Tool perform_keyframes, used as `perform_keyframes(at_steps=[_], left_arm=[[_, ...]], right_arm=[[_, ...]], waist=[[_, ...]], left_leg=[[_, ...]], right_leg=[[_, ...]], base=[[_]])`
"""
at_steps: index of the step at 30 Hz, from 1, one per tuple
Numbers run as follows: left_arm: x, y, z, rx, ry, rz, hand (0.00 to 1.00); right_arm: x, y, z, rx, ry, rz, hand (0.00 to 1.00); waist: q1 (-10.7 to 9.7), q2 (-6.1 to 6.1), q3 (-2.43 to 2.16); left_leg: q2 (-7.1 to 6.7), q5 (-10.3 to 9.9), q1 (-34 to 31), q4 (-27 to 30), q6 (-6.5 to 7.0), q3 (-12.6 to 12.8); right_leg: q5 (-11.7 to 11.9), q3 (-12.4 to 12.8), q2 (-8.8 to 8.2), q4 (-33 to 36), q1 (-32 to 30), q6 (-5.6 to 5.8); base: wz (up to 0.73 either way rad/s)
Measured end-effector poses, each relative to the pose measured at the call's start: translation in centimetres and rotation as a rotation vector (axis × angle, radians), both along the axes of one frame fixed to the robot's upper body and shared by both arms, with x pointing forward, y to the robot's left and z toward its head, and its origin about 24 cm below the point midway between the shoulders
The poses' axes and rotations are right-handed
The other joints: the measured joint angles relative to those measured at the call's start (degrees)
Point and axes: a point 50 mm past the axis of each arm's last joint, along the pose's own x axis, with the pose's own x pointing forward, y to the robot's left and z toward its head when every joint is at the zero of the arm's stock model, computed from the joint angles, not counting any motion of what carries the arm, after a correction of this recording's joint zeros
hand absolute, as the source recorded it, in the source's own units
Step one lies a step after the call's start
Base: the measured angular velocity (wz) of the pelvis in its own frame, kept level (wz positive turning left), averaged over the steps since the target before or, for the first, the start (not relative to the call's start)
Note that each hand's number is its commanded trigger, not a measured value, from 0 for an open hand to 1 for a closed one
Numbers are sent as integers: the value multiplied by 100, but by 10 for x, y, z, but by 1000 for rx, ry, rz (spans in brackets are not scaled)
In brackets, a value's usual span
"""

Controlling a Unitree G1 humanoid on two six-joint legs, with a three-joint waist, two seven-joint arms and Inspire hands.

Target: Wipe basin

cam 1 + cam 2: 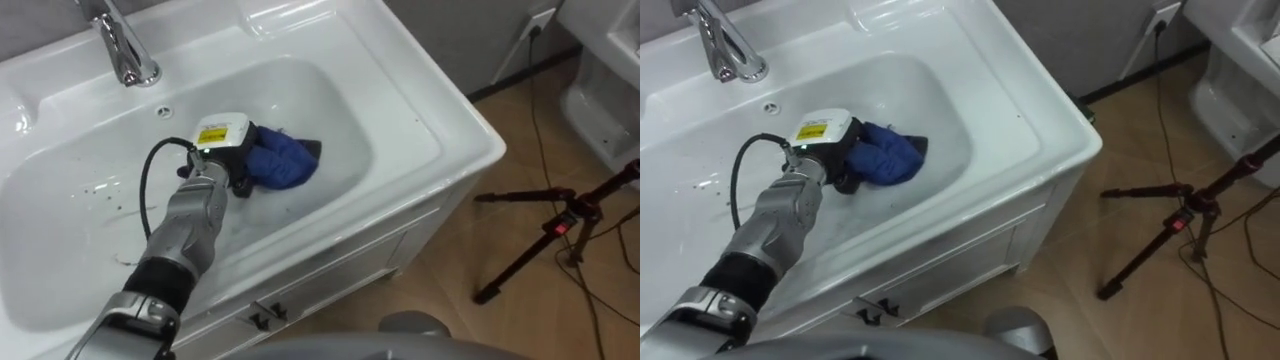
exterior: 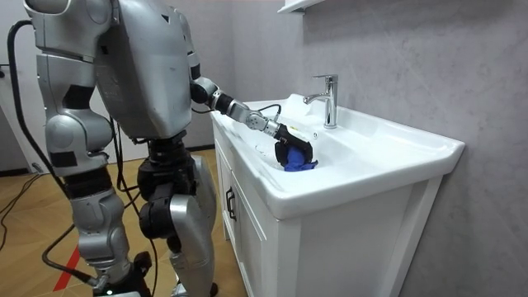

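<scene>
The left hand [image 1: 225,152] is lowered into the bowl of the white basin [image 1: 430,125], with its arm reaching in over the near edge. Its dark fingers are curled round a bunched blue cloth [image 1: 282,162], which is held down on the bowl's floor. Most of the cloth bulges out just to the right of the hand.

The faucet [image 1: 125,45] is set on the back ledge, beyond the hand and a little to its left, well apart from it. A small round overflow hole [image 1: 163,111] is seen between the faucet and the hand. Dark specks [image 1: 100,190] are scattered over the bowl's floor to the left of the hand. Far to the right of the hand, past the basin's rim, a black tripod [image 1: 560,225] is set on the wooden floor.

In the room view the robot is seen standing upright at the front of the white cabinet [image 2: 330,247] under the basin. The right hand [image 2: 114,280] is hung low at its side, and whether it is spread or closed cannot be told.
</scene>
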Motion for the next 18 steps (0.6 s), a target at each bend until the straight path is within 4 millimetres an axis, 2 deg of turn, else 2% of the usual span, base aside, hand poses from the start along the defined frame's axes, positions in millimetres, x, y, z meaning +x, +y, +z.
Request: perform_keyframes(at_steps=[9, 15, 18], left_arm=[[-4, 21, -9, 23, -36, 103, 100], [0, 33, -13, 39, -3, 159, 100], [-2, 40, -15, 53, 8, 187, 100]], right_arm=[[-16, -1, 1, -18, 57, -5, 0], [-12, -2, 1, -42, 37, -19, 0], [-15, -3, 2, -49, 55, -43, 0]], waist=[[36, -34, -30], [49, -40, -37], [164, -45, -53]], left_leg=[[84, -55, 8, 50, -50, 155], [94, -55, 96, 26, -51, 206], [118, -69, 116, -9, -76, 267]], right_leg=[[17, 128, 80, -19, 20, -33], [23, 177, 114, -28, 17, -44], [37, 207, 144, -23, 8, -65]], base=[[-10], [-5], [-10]])
